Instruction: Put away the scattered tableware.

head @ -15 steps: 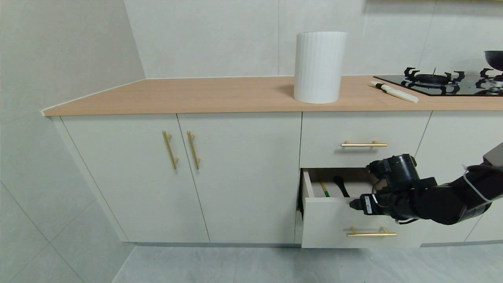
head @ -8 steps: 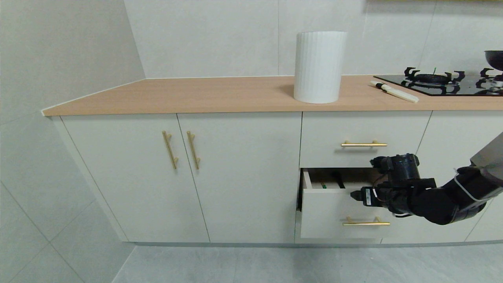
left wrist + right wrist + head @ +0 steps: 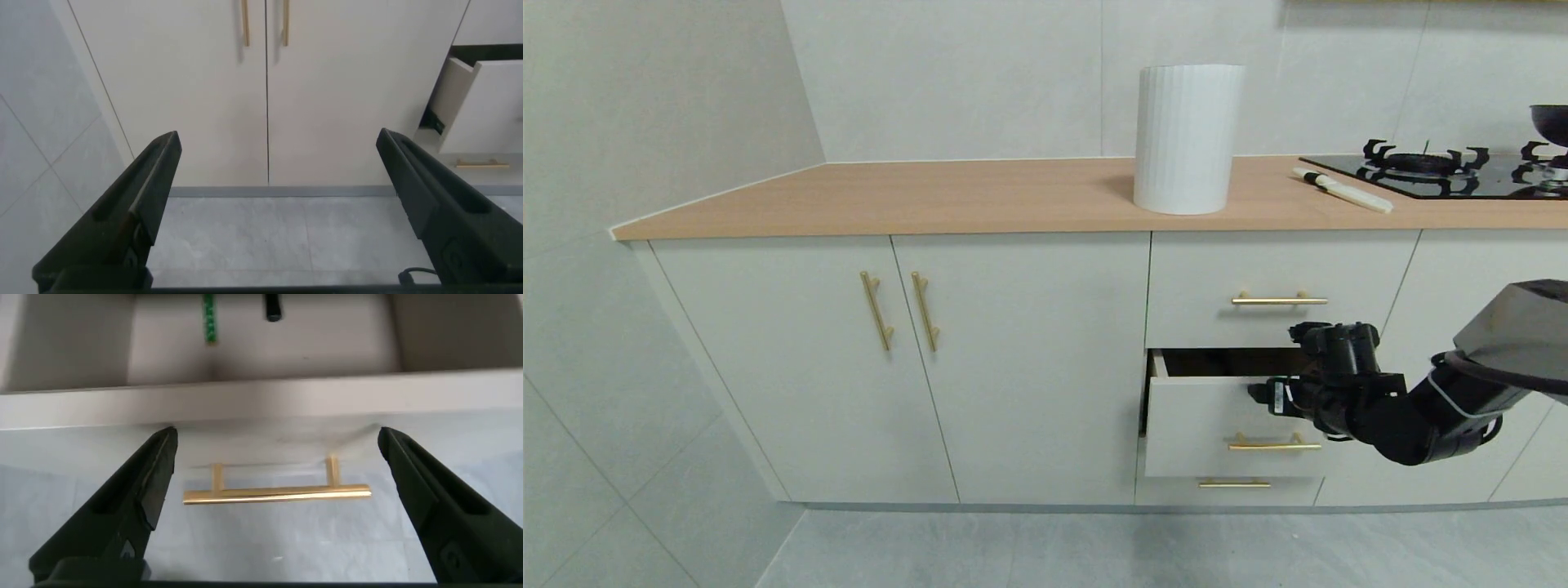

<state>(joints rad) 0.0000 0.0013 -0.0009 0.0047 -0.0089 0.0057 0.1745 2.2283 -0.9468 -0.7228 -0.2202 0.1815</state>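
So, 2 utensils (image 3: 209,318) in 1 drwr (image 3: 261,396)

A pale long utensil (image 3: 1342,190) with a dark band near its far end is laid flat and slanted on the surface (image 3: 980,196), just beside the hob (image 3: 1437,175). The middle drawer (image 3: 1201,412) is seen slightly open, its gold handle (image 3: 276,492) level on the front. Inside it, a green utensil end (image 3: 209,317) and a black utensil end (image 3: 272,305) are seen side by side, apart. Their types cannot be told.
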